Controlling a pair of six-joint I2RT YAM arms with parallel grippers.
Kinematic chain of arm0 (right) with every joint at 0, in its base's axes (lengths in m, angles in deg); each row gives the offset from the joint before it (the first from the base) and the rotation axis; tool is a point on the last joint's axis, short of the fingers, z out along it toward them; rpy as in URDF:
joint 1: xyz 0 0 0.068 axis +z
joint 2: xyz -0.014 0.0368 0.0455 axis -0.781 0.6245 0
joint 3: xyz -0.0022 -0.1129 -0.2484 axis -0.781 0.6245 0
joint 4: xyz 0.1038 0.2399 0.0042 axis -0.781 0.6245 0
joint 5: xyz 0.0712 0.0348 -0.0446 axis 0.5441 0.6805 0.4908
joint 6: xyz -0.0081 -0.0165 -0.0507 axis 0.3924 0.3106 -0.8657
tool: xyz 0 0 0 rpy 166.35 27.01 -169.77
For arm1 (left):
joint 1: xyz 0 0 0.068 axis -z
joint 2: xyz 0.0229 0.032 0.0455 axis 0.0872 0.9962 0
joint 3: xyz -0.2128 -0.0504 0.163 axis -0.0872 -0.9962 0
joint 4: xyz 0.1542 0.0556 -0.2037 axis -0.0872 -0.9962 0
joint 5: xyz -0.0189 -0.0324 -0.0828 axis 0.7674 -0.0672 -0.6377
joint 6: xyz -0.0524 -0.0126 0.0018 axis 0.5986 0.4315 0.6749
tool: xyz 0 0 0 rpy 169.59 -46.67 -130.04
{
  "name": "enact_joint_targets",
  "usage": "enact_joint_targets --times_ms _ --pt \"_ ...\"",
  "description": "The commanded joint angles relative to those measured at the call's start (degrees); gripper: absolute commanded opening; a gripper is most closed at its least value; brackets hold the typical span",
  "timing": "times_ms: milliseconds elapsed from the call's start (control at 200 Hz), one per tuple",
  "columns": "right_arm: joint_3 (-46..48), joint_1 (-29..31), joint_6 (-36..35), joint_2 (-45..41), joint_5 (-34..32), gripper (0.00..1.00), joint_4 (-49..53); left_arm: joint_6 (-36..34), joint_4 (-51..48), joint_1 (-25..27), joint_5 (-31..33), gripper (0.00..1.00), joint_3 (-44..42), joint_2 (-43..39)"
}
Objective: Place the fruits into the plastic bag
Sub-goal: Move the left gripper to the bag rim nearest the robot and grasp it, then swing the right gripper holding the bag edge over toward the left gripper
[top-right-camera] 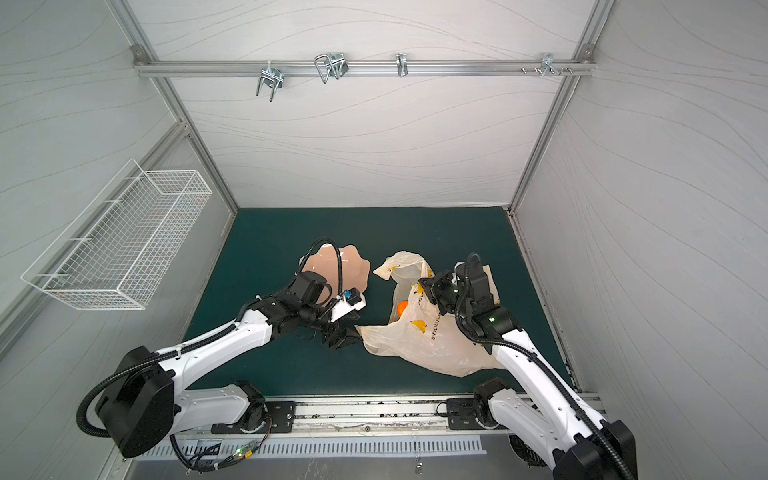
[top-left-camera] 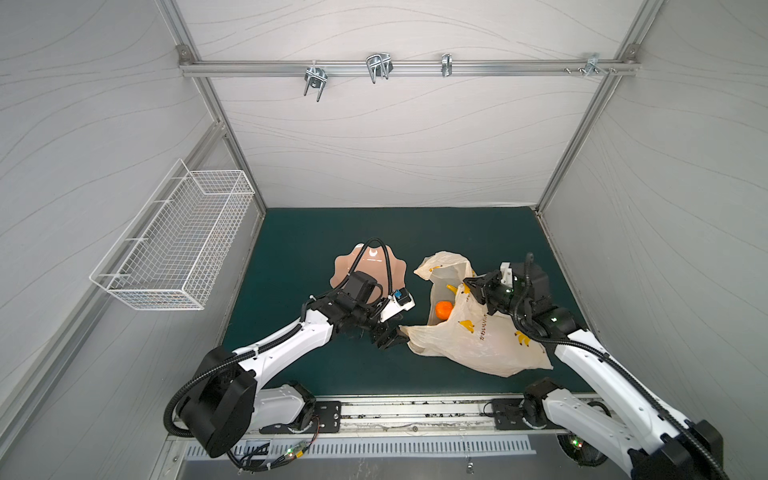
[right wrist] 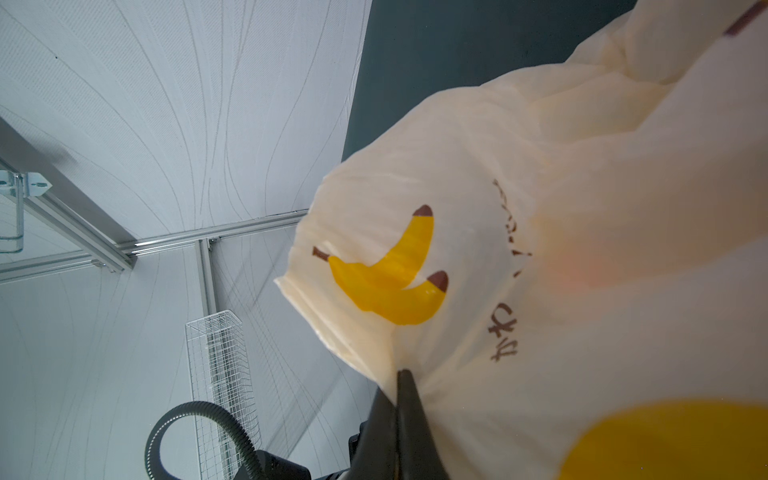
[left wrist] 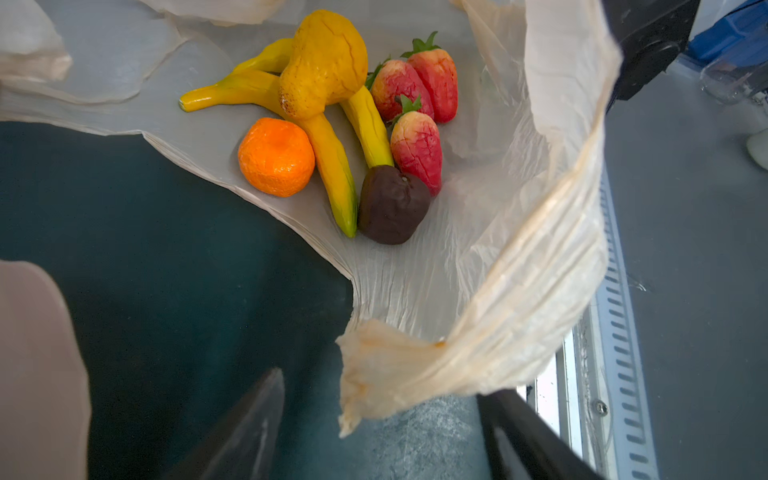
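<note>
The plastic bag (top-left-camera: 478, 340) (top-right-camera: 432, 345) lies on the green mat, its mouth facing left. In the left wrist view the fruits lie inside it (left wrist: 519, 257): an orange (left wrist: 276, 156), a yellow pear shape (left wrist: 322, 62), two bananas (left wrist: 332, 174), three red strawberries (left wrist: 417, 149) and a dark brown one (left wrist: 392, 203). In both top views the orange (top-left-camera: 444, 309) (top-right-camera: 402, 307) shows through the mouth. My left gripper (top-left-camera: 395, 338) (top-right-camera: 347, 338) (left wrist: 380, 386) is open at the bag's near handle, whose tip hangs between the jaws. My right gripper (top-left-camera: 471, 286) (top-right-camera: 424, 286) (right wrist: 401, 372) is shut on the bag's upper edge (right wrist: 540, 166), holding it up.
A pink wavy-edged bowl (top-left-camera: 365, 266) (top-right-camera: 332, 266) (left wrist: 37, 365) stands behind my left arm, left of the bag. A white wire basket (top-left-camera: 174, 245) hangs on the left wall. The metal rail (top-left-camera: 415, 415) runs along the mat's front edge.
</note>
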State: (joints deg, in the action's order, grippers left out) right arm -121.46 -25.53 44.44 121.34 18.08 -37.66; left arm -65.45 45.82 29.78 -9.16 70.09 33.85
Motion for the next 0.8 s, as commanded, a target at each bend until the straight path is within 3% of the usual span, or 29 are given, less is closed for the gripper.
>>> enact_joint_targets --times_ms 0,145,290,485,530,655,795 --pt "-1.15 0.19 0.5 -0.36 0.46 0.0 0.85 -2.25 1.86 1.05 -0.56 0.55 1.53 2.1" --pt "-2.05 0.19 -0.26 -0.19 0.29 0.0 2.22 -2.84 2.36 1.92 -1.55 0.23 1.6 3.42" --pt "-2.41 0.19 -0.64 -0.53 0.13 0.0 3.1 -2.48 2.76 2.3 -2.42 0.0 1.34 2.83" --pt "-4.56 -0.12 -3.17 -0.08 0.6 0.0 6.16 -1.16 3.38 2.38 -3.57 0.0 0.69 0.74" --pt "-5.7 -0.36 -4.46 0.13 0.68 0.06 7.68 -0.71 3.49 2.39 -3.83 0.0 0.43 0.34" --pt "-9.11 -2.31 -9.43 0.39 1.38 0.34 13.01 0.13 3.54 2.39 -3.77 0.0 0.24 -0.73" --pt "-16.12 -5.19 -20.68 1.64 0.45 0.67 24.29 1.41 4.31 2.39 -3.77 0.0 -0.26 -2.0"
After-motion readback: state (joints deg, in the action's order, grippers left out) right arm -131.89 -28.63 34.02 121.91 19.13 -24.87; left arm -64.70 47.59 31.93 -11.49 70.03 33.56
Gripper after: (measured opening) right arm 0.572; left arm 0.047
